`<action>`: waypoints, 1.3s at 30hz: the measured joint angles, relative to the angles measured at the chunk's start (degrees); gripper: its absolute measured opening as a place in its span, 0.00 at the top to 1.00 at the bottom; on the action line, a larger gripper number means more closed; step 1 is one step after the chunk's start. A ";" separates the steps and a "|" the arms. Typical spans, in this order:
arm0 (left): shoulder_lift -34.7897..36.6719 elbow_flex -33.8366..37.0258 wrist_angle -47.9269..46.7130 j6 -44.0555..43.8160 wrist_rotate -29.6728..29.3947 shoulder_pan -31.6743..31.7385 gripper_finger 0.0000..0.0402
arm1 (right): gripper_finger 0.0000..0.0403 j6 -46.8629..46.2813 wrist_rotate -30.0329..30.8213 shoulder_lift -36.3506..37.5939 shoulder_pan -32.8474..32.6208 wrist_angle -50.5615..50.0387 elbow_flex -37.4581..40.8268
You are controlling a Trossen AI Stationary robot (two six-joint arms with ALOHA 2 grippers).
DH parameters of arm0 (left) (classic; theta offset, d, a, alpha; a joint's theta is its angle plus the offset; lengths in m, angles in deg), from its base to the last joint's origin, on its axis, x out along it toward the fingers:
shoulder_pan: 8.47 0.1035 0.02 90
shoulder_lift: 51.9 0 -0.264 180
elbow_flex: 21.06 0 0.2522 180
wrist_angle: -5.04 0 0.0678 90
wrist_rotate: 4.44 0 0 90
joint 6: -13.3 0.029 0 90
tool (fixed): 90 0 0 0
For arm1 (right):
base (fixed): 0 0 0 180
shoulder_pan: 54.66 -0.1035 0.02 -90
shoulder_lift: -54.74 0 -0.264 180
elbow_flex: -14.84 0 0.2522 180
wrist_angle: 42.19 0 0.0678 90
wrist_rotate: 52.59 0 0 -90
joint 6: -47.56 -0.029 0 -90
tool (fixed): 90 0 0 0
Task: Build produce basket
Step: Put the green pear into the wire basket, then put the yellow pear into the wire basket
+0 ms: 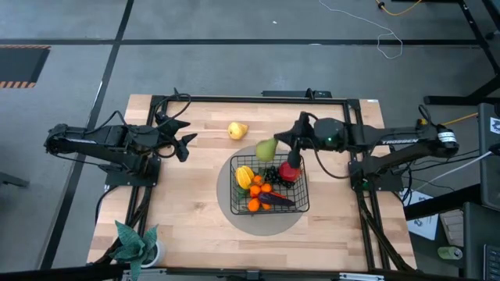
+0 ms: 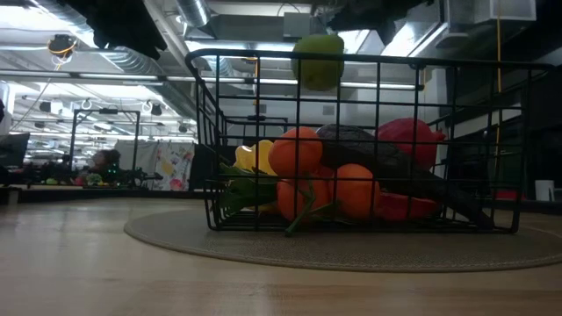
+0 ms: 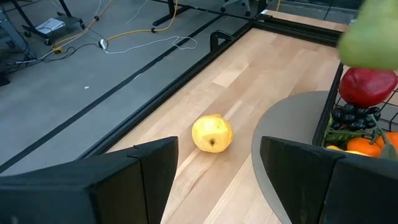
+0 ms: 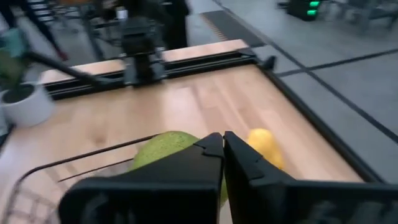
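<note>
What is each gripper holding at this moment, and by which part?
The right gripper holds the green pear by its upper part, above the basket rim. The left gripper is open and holds nothing.

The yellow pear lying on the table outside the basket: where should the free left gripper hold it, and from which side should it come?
Grip the yellow pear across its round middle, coming from above with the open left gripper. It lies alone on bare wood, clear of the basket, so nothing crowds either finger, and the left arm is likely the nearer one.

basket [image 1: 301, 204] crowded, yellow pear [image 1: 237, 130] unobstructed
</note>
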 joint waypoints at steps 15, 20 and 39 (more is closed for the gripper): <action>0.00 0.00 0.00 -0.11 0.00 0.02 0.46 | 0.98 -0.34 -16.50 -0.02 -1.27 0.99 0.00; 0.01 0.00 0.00 -0.11 0.00 0.01 0.46 | 0.86 -0.23 -19.51 -0.02 -1.27 0.96 0.00; 0.01 0.00 0.00 0.02 0.00 0.01 0.46 | 0.71 8.95 -3.83 -0.02 -1.09 3.45 0.00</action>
